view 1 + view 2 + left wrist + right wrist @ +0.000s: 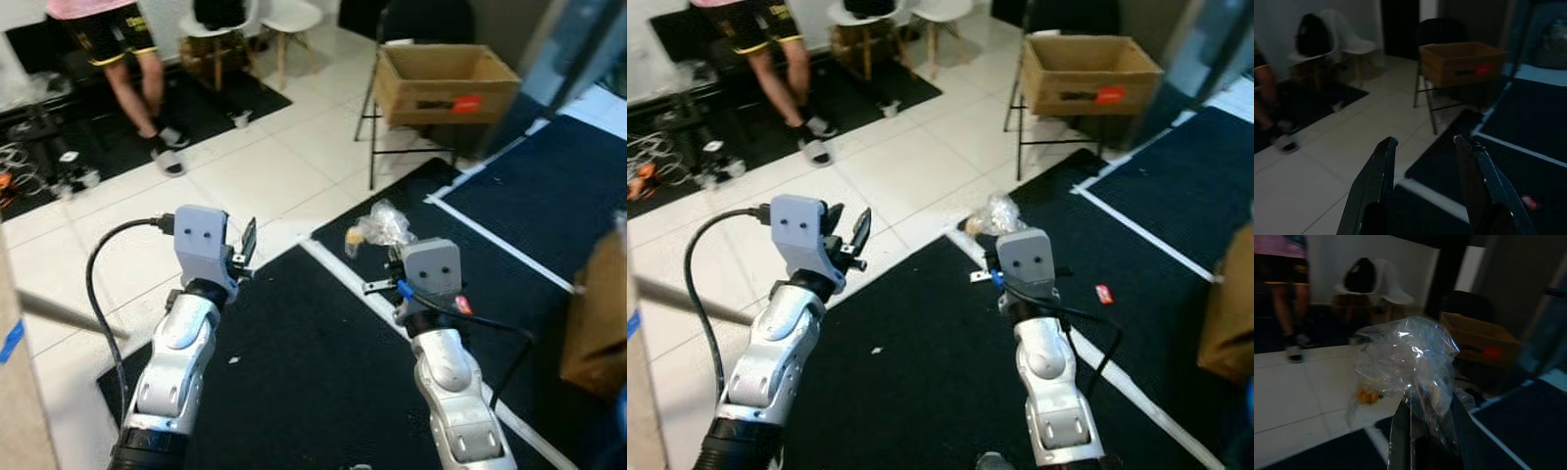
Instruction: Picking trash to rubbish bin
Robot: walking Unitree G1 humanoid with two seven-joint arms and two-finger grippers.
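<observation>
Trash in a crumpled clear plastic bag (1405, 364) is pinched between the two black fingers of the right tool (1425, 423), which is closed on the bag's lower part. Something yellowish shows through the plastic. From the head views, the bag (380, 227) is held up in front of the right arm, over the edge of a black mat (294, 372) where a white stripe (343, 274) runs across it.

Held forward over the white tiled floor (245, 166), the left tool (1425, 161) has its fingers (1376, 181) spread apart with nothing between them.

Ahead, an open cardboard box (446, 83) rests on a black folding chair (392, 147). A small red scrap (1104, 293) lies on the mat right of the right arm. A person's legs (137, 83) in sandals stand at the far left, near white chairs (284, 20).
</observation>
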